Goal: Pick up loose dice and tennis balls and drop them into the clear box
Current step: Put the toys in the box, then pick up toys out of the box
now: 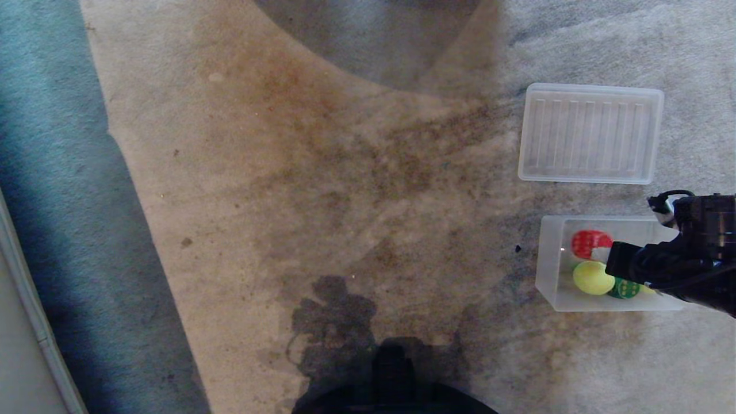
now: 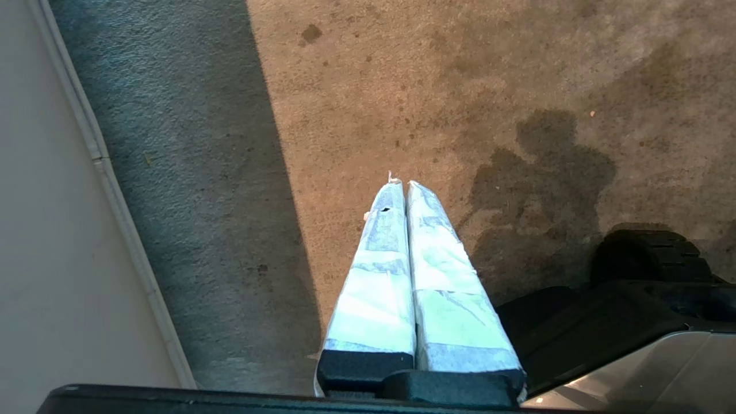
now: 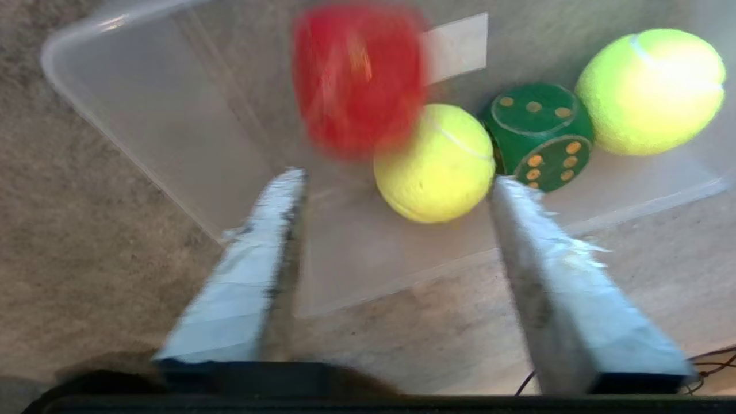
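Scene: A stained carpet [image 1: 356,190], seen from above, with the clear box [image 1: 553,264] on it at the robot's right.

Right gripper [image 3: 397,178]: Poised over the box's open mouth, taped fingers [image 3: 253,270] spread wide, nothing between them. The spread suits a release made from above, so the load lands inside the walls.

Red die [image 3: 359,80]: Blurred, just beyond the fingertips and inside the box's outline, apparently in mid-fall. It touches neither finger.

Already in the box: A tennis ball [image 3: 437,164] directly ahead of the open fingers, a green die [image 3: 540,135] touching it on the far side, and a second tennis ball [image 3: 652,92] beyond that die. They line up along one long wall, leaving free floor under the red die.

Lid [image 1: 590,133]: Flat and ribbed, on the carpet just past the box, apart from it, keeping the mouth open for drops.

Left gripper [image 2: 401,184]: Parked high by the robot's base, taped fingers pressed together, empty, pointing at bare carpet well away from the box.

Stage, as judged: A drop in progress. No loose dice or balls show on the carpet in the head view, though the edges hide the rest.

Risk, as judged: The falling die could bounce off the ball below.
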You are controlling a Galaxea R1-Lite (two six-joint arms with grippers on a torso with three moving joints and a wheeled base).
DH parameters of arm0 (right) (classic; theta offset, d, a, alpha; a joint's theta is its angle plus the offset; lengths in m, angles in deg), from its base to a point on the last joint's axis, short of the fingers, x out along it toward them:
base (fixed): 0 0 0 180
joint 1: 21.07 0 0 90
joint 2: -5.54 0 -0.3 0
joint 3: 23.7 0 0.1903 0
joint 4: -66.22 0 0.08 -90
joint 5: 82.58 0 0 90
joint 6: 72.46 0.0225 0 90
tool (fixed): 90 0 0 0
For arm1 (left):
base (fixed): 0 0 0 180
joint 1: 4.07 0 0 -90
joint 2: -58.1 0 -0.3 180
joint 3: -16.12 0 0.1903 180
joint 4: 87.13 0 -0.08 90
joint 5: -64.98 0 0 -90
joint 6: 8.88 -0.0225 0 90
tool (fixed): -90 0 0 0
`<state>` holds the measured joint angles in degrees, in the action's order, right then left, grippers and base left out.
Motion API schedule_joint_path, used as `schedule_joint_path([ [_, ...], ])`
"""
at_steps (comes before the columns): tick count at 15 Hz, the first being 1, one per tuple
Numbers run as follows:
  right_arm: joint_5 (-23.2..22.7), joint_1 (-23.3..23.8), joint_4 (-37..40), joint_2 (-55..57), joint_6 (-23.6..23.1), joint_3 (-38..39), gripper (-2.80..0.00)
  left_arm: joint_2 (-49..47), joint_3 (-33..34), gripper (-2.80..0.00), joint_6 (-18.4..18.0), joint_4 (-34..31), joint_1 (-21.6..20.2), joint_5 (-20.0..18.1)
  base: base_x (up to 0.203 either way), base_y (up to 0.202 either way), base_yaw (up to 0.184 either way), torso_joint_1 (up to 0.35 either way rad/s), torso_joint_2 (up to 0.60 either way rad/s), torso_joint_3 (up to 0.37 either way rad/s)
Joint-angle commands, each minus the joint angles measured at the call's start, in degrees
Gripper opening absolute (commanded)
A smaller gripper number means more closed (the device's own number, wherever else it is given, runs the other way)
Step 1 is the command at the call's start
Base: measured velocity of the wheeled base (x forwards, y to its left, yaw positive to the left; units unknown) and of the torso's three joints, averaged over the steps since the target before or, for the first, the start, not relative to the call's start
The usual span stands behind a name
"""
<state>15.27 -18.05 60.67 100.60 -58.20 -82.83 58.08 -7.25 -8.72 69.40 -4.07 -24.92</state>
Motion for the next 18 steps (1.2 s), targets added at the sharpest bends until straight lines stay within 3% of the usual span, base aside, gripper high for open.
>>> schedule_joint_path([
  [1, 0.0, 0.0, -0.2, 0.7, 0.1, -0.2, 0.0, 0.0, 0.0, -2.8, 0.0, 0.0, 0.0, 0.0, 0.0, 0.0, 0.0, 0.0, 0.0, 0.0],
  [8, -2.2, -0.1, 0.4, -6.7, 0.2, 3.1, 0.0, 0.0, 0.0, -2.8, 0.0, 0.0, 0.0, 0.0, 0.0, 0.0, 0.0, 0.0, 0.0, 0.0],
  [9, -4.1, -0.1, 0.6, -10.0, 0.2, 4.3, -2.8, 0.0, 0.0, -2.8, 0.0, 0.0, 0.0, 0.0, 0.0, 0.0, 0.0, 0.0, 0.0, 0.0],
  [12, -9.1, -0.1, 2.7, -19.7, -0.2, 6.9, -2.8, 0.0, 0.0, -2.8, 0.0, 0.0, 0.0, 0.0, 0.0, 0.0, 0.0, 0.0, 0.0, 0.0],
  [18, -11.1, -0.4, 23.8, -43.9, -4.9, 11.6, -2.8, 0.0, 0.0, -2.8, 0.0, 0.0, 0.0, 0.0, 0.0, 0.0, 0.0, 0.0, 0.0, 0.0],
])
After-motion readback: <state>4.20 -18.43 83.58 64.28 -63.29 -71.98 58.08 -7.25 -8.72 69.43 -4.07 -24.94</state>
